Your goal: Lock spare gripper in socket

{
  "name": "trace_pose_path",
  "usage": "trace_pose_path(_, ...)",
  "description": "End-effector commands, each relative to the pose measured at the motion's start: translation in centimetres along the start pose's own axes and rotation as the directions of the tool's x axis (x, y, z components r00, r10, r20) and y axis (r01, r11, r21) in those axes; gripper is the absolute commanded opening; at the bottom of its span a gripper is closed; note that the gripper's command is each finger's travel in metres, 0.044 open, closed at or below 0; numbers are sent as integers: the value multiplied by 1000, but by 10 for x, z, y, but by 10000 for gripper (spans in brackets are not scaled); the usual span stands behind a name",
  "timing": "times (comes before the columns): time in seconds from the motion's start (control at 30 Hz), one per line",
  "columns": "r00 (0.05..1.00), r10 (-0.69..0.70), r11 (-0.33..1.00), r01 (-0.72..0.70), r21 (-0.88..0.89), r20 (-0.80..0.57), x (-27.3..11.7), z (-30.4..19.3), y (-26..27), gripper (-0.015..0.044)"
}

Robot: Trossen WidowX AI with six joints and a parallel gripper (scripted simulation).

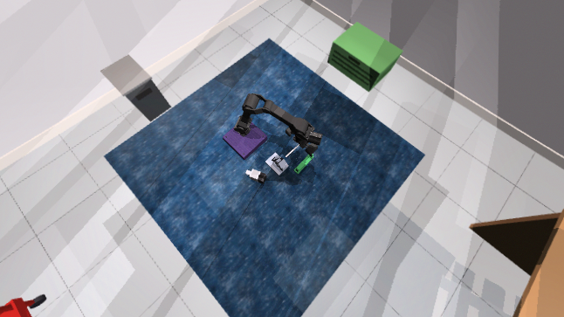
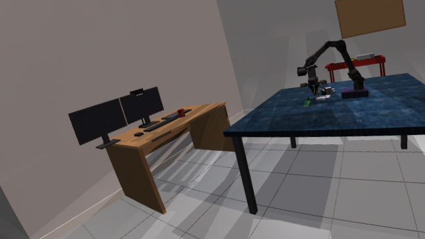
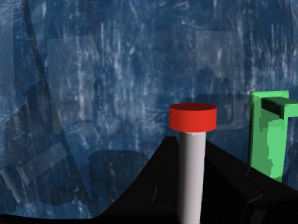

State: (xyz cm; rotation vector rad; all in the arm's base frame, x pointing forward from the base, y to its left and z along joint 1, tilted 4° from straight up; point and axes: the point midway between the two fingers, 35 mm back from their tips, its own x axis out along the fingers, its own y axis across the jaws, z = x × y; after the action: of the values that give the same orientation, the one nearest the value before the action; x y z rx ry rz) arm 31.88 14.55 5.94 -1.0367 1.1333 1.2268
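Observation:
The lock pin (image 1: 292, 151) (image 3: 192, 175), a pale rod with a red head, is between the black fingers of my gripper (image 1: 300, 144) (image 2: 314, 92) (image 3: 181, 145). The gripper is shut on it, with the head showing past the fingers in the wrist view. In the top view the rod's far end appears just off the mount's dark socket; its exact gap and height cannot be told. The white mount (image 1: 281, 168) (image 2: 324, 97) stands on the blue table, beside the gripper. The spare gripper (image 1: 254, 175) (image 2: 327, 91), white and black, rests on the mount's other side.
A green bracket (image 1: 303, 164) (image 2: 306, 102) (image 3: 267, 140) with a raised end stands on the table close to the mount and my gripper. The arm's purple base block (image 1: 245, 148) (image 2: 354, 94) is on the mount's other side. The table (image 1: 218, 226) (image 2: 372, 114) is blue.

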Motion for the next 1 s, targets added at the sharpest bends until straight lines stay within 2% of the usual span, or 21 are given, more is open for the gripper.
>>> trace_pose_path(0.0, 1000, -4, 1000, 4, 0, 2, -10, 2, 0, 0)
trace_pose_path(0.5, 1000, 13, 1000, -13, 0, -6, -11, 2, 1, 0)
trace_pose_path(0.97, 1000, 13, 1000, -13, -16, -4, -14, 25, -33, 0)
